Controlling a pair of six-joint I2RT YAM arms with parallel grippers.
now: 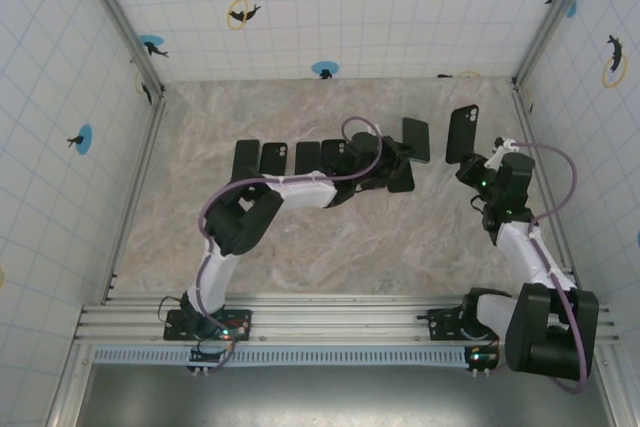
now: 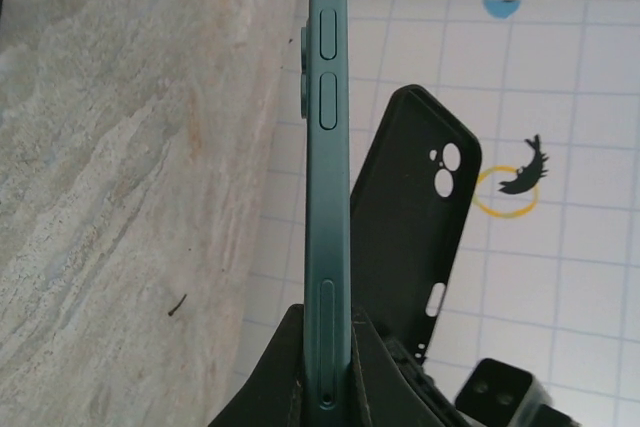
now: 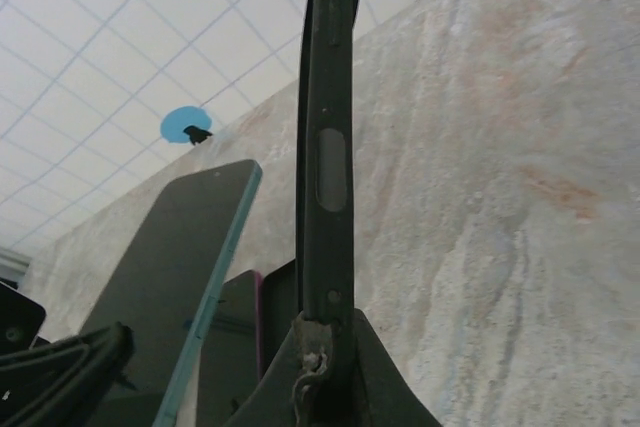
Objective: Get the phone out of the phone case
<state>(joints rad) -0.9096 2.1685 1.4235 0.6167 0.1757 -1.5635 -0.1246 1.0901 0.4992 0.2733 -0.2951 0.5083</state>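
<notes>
Closed tight in the left gripper (image 2: 328, 359): a teal phone (image 2: 328, 147), pinched by its lower end between the two black fingers and standing edge-on to the wrist camera, side buttons in a line along the slim frame, camera bump poking out on the side facing the table. Bare, out of its cover. Just right of the phone and not touching it: the black phone case (image 3: 330, 97), clamped by its bottom edge in the right gripper (image 3: 328, 352), also upright, hollow inside, with two round camera holes near its top. From the right wrist, seen as a thin dark strip with one long oval cut-out, the phone's dark face and teal edge leaning beside it. Beneath the phone: a beige marbled table (image 3: 520, 197). Left of the phone, lying flat on that surface: a row of six dark slabs (image 1: 274, 159), phones or cases, hard to say which. Behind the phone: a white tiled wall (image 2: 570, 77) with a black dolphin sticker (image 2: 522, 169) leaping through a yellow ring.
</notes>
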